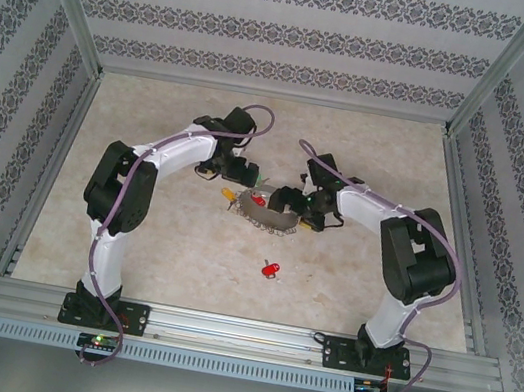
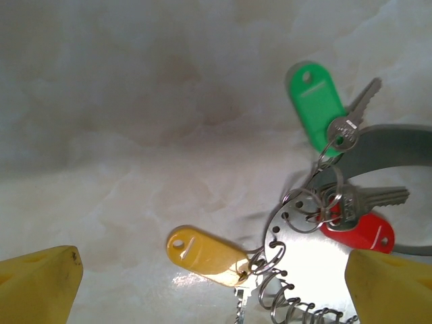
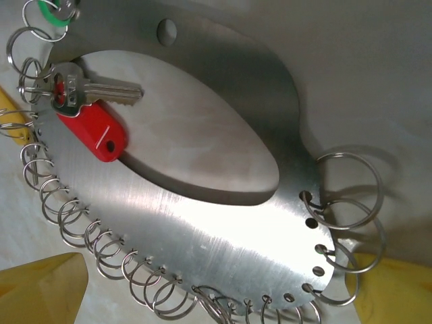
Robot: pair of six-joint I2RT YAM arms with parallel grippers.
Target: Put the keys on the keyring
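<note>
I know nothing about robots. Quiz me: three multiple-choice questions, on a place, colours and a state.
1. Where is the lone red key?
A) on the table, apart from the keyring
B) in a gripper
C) on a wall

2. Which tag colours show by the keyring?
A) blue only
B) green, yellow, red
C) black, white

3. How are the left gripper and right gripper?
A) both open
B) both shut
C) one shut

Answers:
1 A: it lies alone on the table.
2 B: green tag, yellow tag, red tag at its rings.
3 A: jaws wide, holding nothing.
</note>
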